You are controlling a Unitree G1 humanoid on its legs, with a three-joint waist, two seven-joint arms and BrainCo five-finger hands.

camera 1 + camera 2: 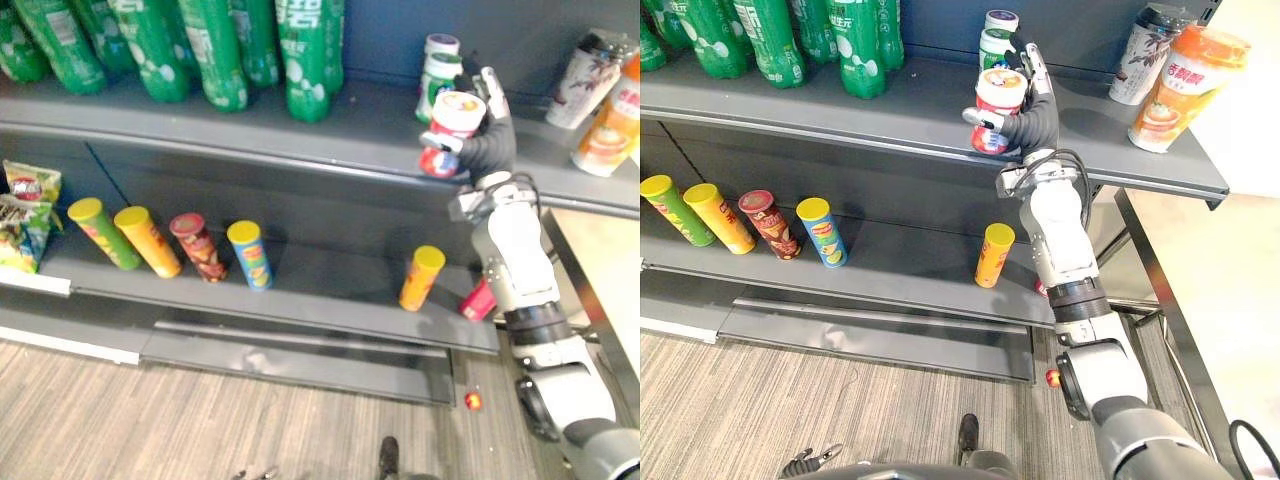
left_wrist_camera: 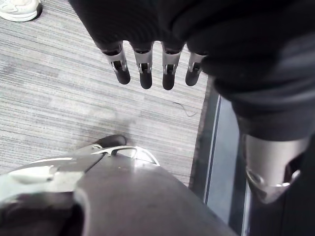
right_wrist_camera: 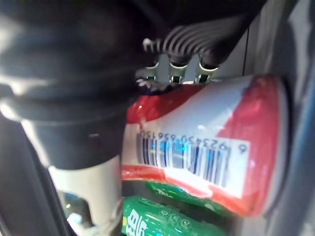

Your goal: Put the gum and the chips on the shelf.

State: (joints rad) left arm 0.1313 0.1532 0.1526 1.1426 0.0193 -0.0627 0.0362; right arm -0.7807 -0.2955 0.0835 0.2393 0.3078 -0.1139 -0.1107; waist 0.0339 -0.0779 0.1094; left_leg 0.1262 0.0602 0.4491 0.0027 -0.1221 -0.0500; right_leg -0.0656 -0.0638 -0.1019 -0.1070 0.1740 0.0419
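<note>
Gum bottle [image 1: 998,108] inside open right hand [image 1: 1033,125] at upper shelf [image 1: 930,112] edge.

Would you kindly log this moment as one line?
right robot hand: open around red gum bottle | at upper shelf edge | left robot hand: open, idle

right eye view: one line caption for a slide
Right hand open around a red-and-white gum bottle at the upper shelf edge, chip cans on the lower shelf.

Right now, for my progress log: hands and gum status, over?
Right hand open around red gum bottle at front edge of upper shelf. Left hand open, idle above floor. Green gum bottles close behind it.
</note>
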